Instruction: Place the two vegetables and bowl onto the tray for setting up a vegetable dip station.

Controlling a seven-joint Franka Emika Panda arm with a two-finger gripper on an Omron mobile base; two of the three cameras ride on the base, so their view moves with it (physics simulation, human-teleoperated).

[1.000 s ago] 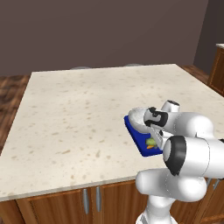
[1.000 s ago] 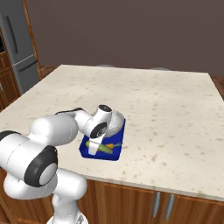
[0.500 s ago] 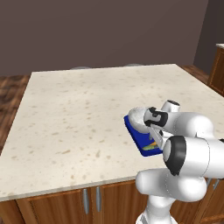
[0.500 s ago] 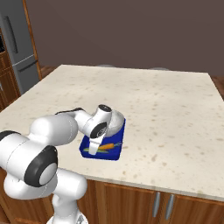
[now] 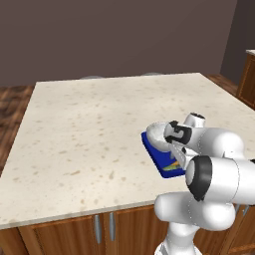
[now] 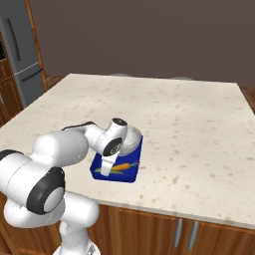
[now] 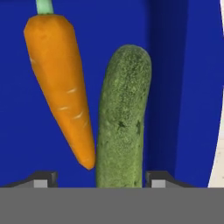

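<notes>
The orange carrot (image 7: 57,78) and the dark green cucumber (image 7: 120,127) lie side by side on the blue tray (image 7: 109,22). My gripper (image 7: 99,179) hangs just over the cucumber's near end, open, its two tips standing apart on either side of it. From the right base view, the gripper (image 6: 107,162) points down over the tray (image 6: 130,175), with the carrot (image 6: 123,167) beside it and the speckled whitish bowl (image 6: 132,139) on the tray's far end. In the left base view the bowl (image 5: 157,133) sits on the tray (image 5: 155,155) behind my hand.
The tray lies near the front edge of a wide speckled stone counter (image 5: 89,124), with wooden cabinets (image 6: 164,229) below. A grey fridge (image 6: 20,55) stands at the far left of the room.
The jaws have spread apart and let go of the cucumber, which now lies on the tray next to the carrot. The arm has hardly moved.
</notes>
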